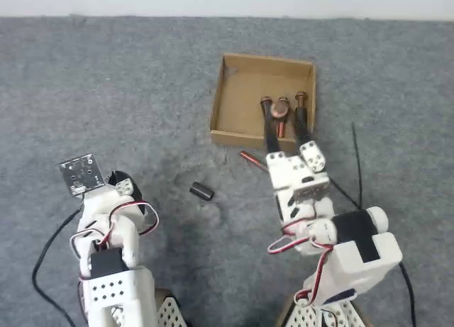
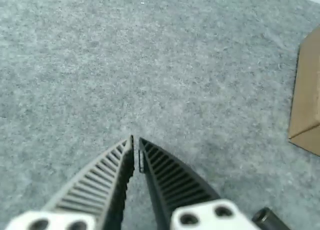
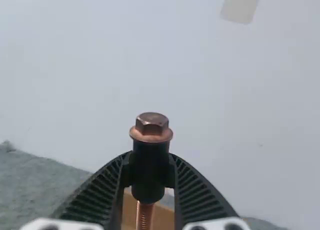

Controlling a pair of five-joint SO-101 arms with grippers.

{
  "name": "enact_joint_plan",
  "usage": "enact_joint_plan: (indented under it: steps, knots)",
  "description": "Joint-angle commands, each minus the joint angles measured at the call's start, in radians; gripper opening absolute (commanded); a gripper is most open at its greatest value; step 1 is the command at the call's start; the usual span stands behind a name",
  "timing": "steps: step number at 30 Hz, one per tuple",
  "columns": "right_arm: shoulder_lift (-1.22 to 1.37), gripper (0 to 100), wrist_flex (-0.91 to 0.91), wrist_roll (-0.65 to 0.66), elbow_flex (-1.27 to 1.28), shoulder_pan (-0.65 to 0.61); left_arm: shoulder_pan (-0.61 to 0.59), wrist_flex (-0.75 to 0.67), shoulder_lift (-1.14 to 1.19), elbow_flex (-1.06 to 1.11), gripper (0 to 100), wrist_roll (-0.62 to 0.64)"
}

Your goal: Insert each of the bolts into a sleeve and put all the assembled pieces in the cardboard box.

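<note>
**Right gripper** (image 3: 150, 162): clenched on a black sleeve (image 3: 149, 175) that has a copper-coloured bolt (image 3: 151, 126) through it. The flanged hexagonal head stands clear at one end of the sleeve and the threaded shank shows at the other. The piece hangs over the near half of the cardboard box (image 1: 225, 93).

**In the box:** three more bolt heads, one on each side of the held piece and one just behind it. The shafts of the two at the sides run under the fingers, the right one showing copper below its head, and whether they are sleeved cannot be told.

**Left gripper** (image 2: 136, 140): closed on nothing, tips all but touching, low over the carpet (image 1: 142, 79).

**Loose parts:** a loose bolt (image 1: 250, 159) lies just outside the box's near wall. A loose sleeve (image 1: 201, 191), short and black, lies on its side between the two arms.

**Surface:** grey short-pile carpet, ending at a plain white wall (image 1: 213, 1) behind.

**Arms:** the right arm is stretched forward to the box. The left arm is folded near its base, well apart from the box.
</note>
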Motion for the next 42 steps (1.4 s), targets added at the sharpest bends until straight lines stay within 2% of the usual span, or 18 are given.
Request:
enact_joint_plan:
  steps: [1, 8, 20, 28, 37, 42]
  knots:
    - [-0.061, 0.7, 0.068, -0.005, -0.144, 0.051, -0.003, 0.006, -0.006, -0.012, 1, 0.009]
    - [-0.054, 0.7, 0.337, -0.009, -0.353, 0.093, -0.003, 0.006, -0.006, -0.012, 1, 0.009]
    - [-0.062, 0.7, 0.872, -0.009, -0.528, 0.094, -0.005, 0.006, -0.006, -0.012, 1, 0.008]
    - [-0.059, 0.7, 1.125, -0.009, -0.632, 0.125, -0.005, 0.006, -0.006, -0.012, 1, 0.008]
    - [-0.053, 0.7, 1.751, -0.011, -0.936, 0.125, -0.005, 0.008, -0.006, -0.012, 1, 0.008]
    - [-0.033, 0.8, 1.962, -0.011, -1.086, 0.124, -0.005, 0.008, -0.006, -0.012, 1, 0.008]
